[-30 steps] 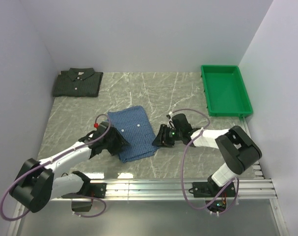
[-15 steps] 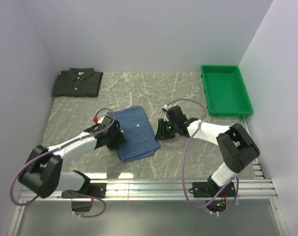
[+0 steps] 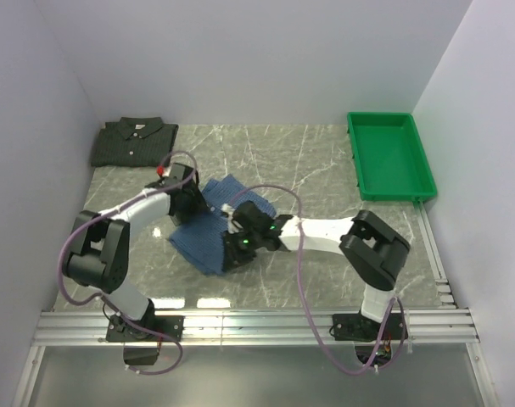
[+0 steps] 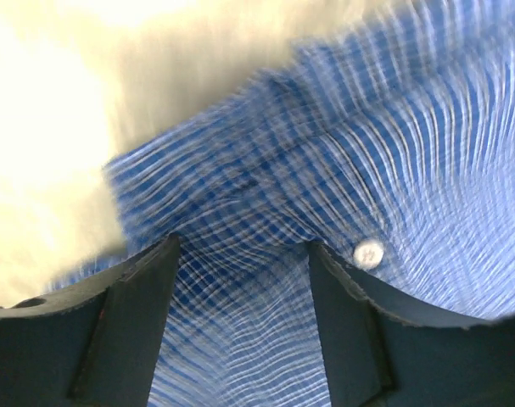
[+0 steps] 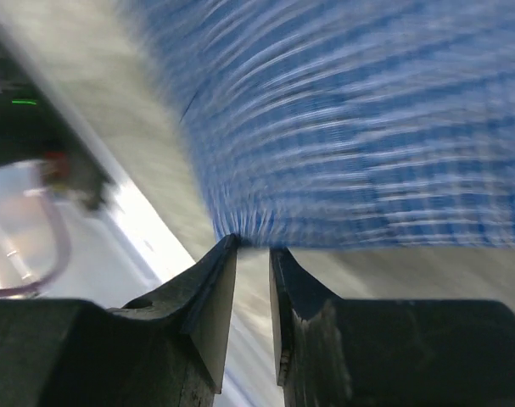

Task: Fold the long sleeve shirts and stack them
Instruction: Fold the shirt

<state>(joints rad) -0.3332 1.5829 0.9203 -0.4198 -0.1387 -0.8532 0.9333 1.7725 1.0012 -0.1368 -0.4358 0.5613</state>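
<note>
Blue shirt [image 3: 199, 241]: rumpled mid-table, between both grippers.
Left gripper [image 3: 192, 203]: fingers spread wide over the blue check cloth at the shirt's far-left side, with a white button [image 4: 369, 252] just beside one finger.
Right gripper [image 3: 238, 246]: jaws drawn narrow, pinching a gathered edge of the blue shirt.
Dark check shirt [image 3: 134, 142]: folded, collar showing, in the far-left corner of the marble table [image 3: 312, 170], well apart.

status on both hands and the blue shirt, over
Left hand open over blue shirt, button showing. Right hand pinched shut on its edge. Dark check shirt folded, far-left corner, untouched. Nothing blocking.
</note>
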